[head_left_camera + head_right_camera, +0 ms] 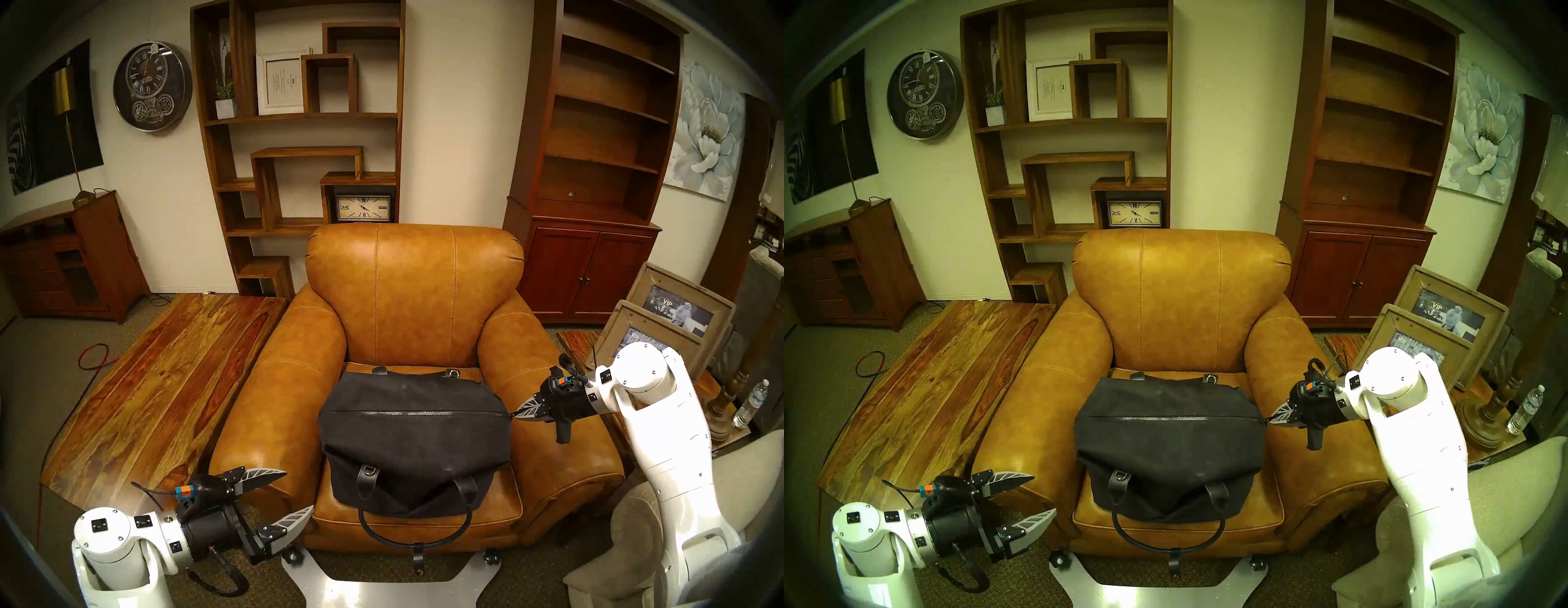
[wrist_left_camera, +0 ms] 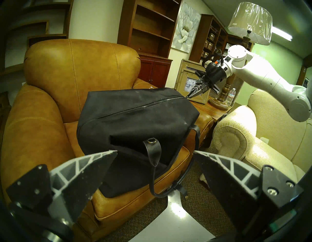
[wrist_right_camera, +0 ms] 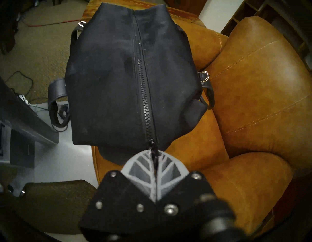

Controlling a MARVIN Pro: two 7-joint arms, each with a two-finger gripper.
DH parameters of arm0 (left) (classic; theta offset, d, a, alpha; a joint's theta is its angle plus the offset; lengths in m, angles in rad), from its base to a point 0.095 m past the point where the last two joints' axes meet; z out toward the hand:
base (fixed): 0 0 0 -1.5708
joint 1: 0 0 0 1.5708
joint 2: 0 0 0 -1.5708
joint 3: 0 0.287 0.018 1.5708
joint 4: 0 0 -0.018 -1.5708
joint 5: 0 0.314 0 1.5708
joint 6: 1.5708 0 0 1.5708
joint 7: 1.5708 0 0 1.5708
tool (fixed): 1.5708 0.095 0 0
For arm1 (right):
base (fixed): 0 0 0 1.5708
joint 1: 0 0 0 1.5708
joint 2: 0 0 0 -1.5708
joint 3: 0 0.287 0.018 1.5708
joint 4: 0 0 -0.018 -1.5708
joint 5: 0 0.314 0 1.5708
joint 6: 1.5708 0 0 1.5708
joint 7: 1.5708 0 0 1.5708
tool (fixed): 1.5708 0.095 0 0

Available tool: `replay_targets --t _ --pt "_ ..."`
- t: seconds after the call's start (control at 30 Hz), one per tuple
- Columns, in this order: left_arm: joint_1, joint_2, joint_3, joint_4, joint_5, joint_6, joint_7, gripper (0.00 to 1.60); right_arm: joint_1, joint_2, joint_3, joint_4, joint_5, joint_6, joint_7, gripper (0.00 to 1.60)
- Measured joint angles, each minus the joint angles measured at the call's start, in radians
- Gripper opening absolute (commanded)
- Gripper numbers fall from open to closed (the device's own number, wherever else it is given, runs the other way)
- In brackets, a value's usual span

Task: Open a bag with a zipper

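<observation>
Ribbed grey fingers of my left tool [image 1: 297, 492] stand wide apart beside the armchair [image 1: 424, 297]; on its seat lies the bag [image 1: 413, 441], zipper [image 1: 411, 413] closed, its pull pinched in my right tool [image 1: 515, 412].

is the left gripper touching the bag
No, the left gripper hangs open beside the armchair's arm, clear of the bag.

A tan leather armchair [image 1: 413, 297] carries a black bag [image 1: 413, 441], which lies on its seat cushion between the armrests. The bag's right end sits just off the right gripper [image 1: 515, 412] tips, well ahead of the left gripper [image 1: 299, 492].
</observation>
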Motion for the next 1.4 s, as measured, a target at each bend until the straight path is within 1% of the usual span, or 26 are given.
replay_targets --t 0.07,0.27,0.43,0.57,0.6,0.77,1.07,1.33,1.4 --pt "0.000 -0.001 0.000 0.000 0.001 0.000 -0.001 1.60 -0.005 -0.015 0.016 -0.004 0.001 0.030 0.006 0.00" --pt "-0.001 -0.003 -0.001 0.000 0.003 -0.001 -0.003 1.60 -0.008 -0.080 0.052 -0.024 0.002 0.152 0.014 0.00" --pt "-0.002 -0.004 -0.002 0.000 0.005 -0.002 -0.004 1.60 0.003 -0.116 0.052 -0.037 -0.005 0.242 0.001 0.00" --pt "-0.003 -0.005 -0.003 0.000 0.006 -0.002 -0.006 1.60 0.018 -0.127 0.036 -0.037 -0.015 0.283 -0.004 0.00" --pt "-0.003 -0.006 -0.004 0.000 0.006 -0.002 -0.006 1.60 0.028 -0.130 0.022 -0.035 -0.022 0.298 -0.008 0.00" --pt "-0.004 -0.008 -0.005 0.000 0.008 -0.002 -0.008 1.60 0.069 -0.134 -0.037 -0.017 -0.038 0.327 -0.034 0.00" --pt "-0.006 -0.011 -0.007 0.000 0.011 -0.003 -0.012 1.60 0.128 -0.137 -0.116 0.011 -0.050 0.356 -0.064 0.00" --pt "-0.008 -0.013 -0.009 0.000 0.013 -0.003 -0.015 1.60 0.173 -0.148 -0.182 0.018 -0.059 0.380 -0.088 0.00" --pt "-0.009 -0.014 -0.009 0.000 0.014 -0.004 -0.016 1.60 0.194 -0.157 -0.213 0.024 -0.063 0.389 -0.097 0.00"
